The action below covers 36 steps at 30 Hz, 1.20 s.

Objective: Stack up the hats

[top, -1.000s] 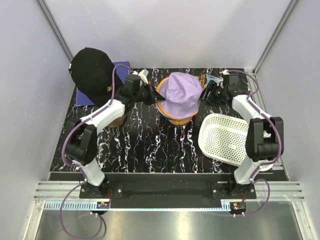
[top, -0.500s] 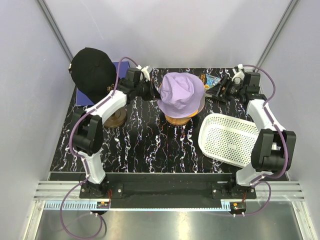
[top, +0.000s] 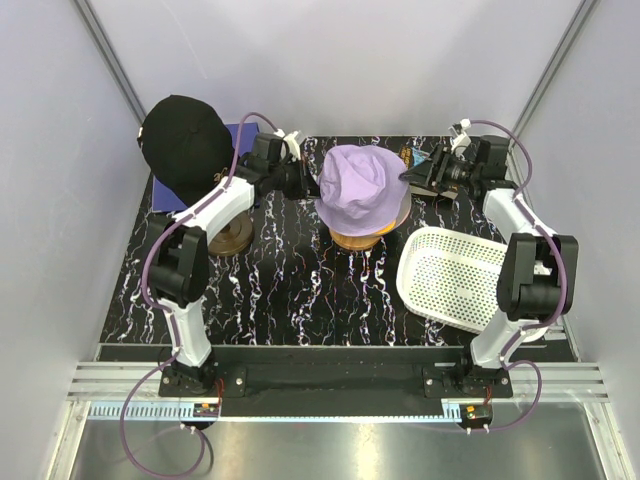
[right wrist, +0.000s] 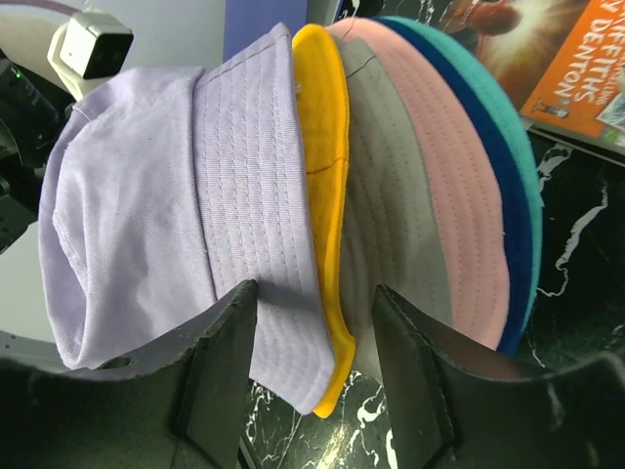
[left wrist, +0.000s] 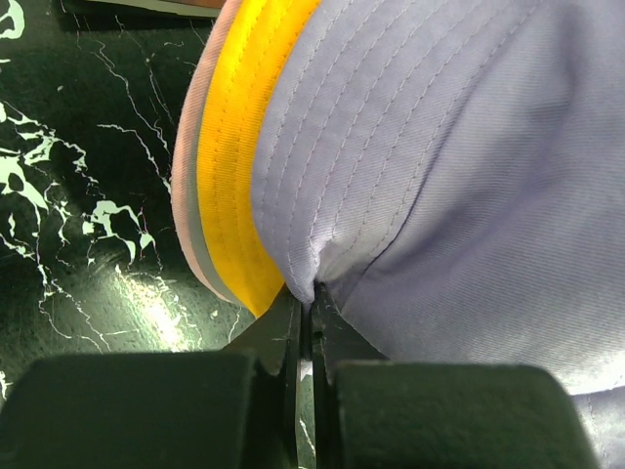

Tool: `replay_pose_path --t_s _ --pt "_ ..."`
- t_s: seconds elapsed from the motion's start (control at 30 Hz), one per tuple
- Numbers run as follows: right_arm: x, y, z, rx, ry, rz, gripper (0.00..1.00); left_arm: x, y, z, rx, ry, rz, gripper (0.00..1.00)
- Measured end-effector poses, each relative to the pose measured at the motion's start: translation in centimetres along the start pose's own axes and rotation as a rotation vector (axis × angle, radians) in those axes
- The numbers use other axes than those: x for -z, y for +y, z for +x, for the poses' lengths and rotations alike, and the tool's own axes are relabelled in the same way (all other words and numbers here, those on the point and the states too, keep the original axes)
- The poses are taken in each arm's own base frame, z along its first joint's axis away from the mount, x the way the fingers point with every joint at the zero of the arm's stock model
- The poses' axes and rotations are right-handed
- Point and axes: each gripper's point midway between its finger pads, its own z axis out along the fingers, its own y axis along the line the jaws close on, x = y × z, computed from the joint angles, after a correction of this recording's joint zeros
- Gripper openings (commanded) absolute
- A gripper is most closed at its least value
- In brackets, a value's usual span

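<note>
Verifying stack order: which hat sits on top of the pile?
The lavender fabric bucket hat; orange hat, pink hat, blue hat and teal hat show only brims beneath it; black baseball cap sits apart.

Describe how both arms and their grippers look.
Both the left arm and right arm have white links between bulky black joint housings, with purple cables looping alongside. The left gripper and right gripper have matte black tapering fingers. No markings are legible.
</note>
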Motion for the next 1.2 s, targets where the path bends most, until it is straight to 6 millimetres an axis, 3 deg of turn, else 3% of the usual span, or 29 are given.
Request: replay_pose_path --t_s 0.07,0.17,0.3,0.33,0.7,1.2 --pt "-0.4 0.2 0.4 -0.001 0.013 -0.009 0.56 0.0 0.0 -0.1 0.001 0.001 0.000 0.00" --pt "-0.7 0.6 0.6 0.006 0.021 -0.019 0.43 0.0 0.1 -0.1 0.003 0.001 -0.002 0.00" --pt "-0.8 0.4 0.8 0.009 0.024 -0.014 0.14 0.0 0.1 -0.1 0.004 0.002 -0.002 0.00" --pt "-0.8 0.3 0.9 0.004 0.025 -0.008 0.00 0.0 0.1 -0.1 0.005 0.002 -0.003 0.00" --pt "-1.0 -2.3 2.4 -0.067 0.043 0.178 0.00 -0.3 0.3 -0.3 0.011 -0.006 0.000 0.00" --pt "-2.0 -4.2 3.1 -0.053 0.072 0.366 0.00 -1.2 0.7 -0.4 0.018 -0.008 0.003 0.00"
